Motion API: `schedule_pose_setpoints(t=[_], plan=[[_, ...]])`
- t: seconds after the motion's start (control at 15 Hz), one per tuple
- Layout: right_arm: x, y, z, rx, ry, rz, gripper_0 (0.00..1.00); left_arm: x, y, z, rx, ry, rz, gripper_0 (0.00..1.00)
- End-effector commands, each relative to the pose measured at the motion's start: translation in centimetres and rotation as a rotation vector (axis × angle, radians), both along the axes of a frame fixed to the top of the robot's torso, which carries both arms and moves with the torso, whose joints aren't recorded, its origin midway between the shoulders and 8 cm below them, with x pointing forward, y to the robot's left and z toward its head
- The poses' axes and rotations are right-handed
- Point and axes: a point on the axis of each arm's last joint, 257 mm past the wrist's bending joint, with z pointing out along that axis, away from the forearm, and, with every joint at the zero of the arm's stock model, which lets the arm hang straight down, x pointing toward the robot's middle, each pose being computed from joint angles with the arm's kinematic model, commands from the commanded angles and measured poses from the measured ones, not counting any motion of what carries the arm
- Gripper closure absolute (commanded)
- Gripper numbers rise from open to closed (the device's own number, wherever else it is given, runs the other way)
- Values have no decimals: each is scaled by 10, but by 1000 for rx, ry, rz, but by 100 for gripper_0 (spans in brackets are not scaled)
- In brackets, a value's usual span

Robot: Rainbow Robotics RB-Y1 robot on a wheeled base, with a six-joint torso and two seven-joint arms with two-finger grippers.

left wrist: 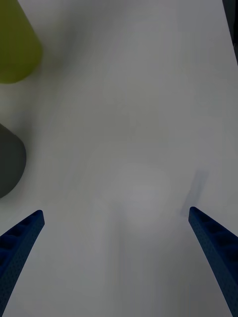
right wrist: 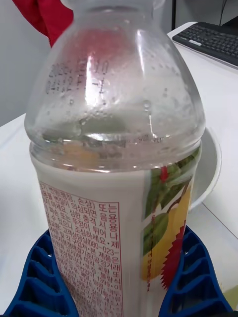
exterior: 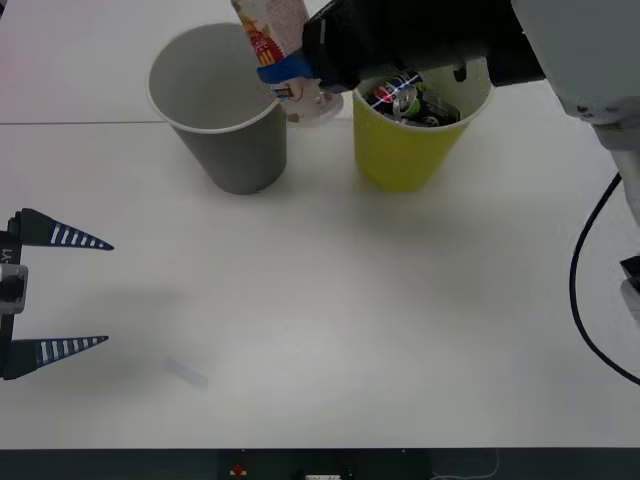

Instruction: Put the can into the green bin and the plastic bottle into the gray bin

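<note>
My right gripper [exterior: 288, 72] is shut on the plastic bottle [exterior: 268, 32], holding it tilted in the air just past the gray bin's [exterior: 222, 105] right rim, between the two bins. In the right wrist view the bottle [right wrist: 114, 148] stands close up, its mostly white label between the blue fingers [right wrist: 37, 277]. The green bin [exterior: 408, 145] stands to the right of the gray one, with the can [exterior: 402, 98] lying inside it. At the table's left edge my left gripper [exterior: 60, 290] hangs open with nothing in it; its wrist view shows the green bin [left wrist: 15, 44] and gray bin [left wrist: 9, 158] far off.
A small clear strip [exterior: 186, 372] lies on the white table [exterior: 330, 300] near the front left. A black cable [exterior: 585, 300] hangs at the right edge. A keyboard [right wrist: 213, 39] sits on a desk behind.
</note>
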Motion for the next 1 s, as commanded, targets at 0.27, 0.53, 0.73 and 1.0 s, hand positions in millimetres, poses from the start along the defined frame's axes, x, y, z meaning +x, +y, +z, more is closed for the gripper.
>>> schedule_pose_setpoints(t=[0.27, 0.53, 0.73, 1.0], plan=[[52, 52, 6, -63, 17, -59, 100, 0, 0, 0, 0, 0, 0, 0], [74, 78, -10, -57, 1, -89, 100, 0, 0, 0, 0, 0, 0, 0], [80, 82, -17, -51, -12, -97, 97, 0, 0, 0, 0, 0, 0, 0], [78, 84, -16, -47, -9, -88, 3, 0, 0, 0, 0, 0, 0, 0]])
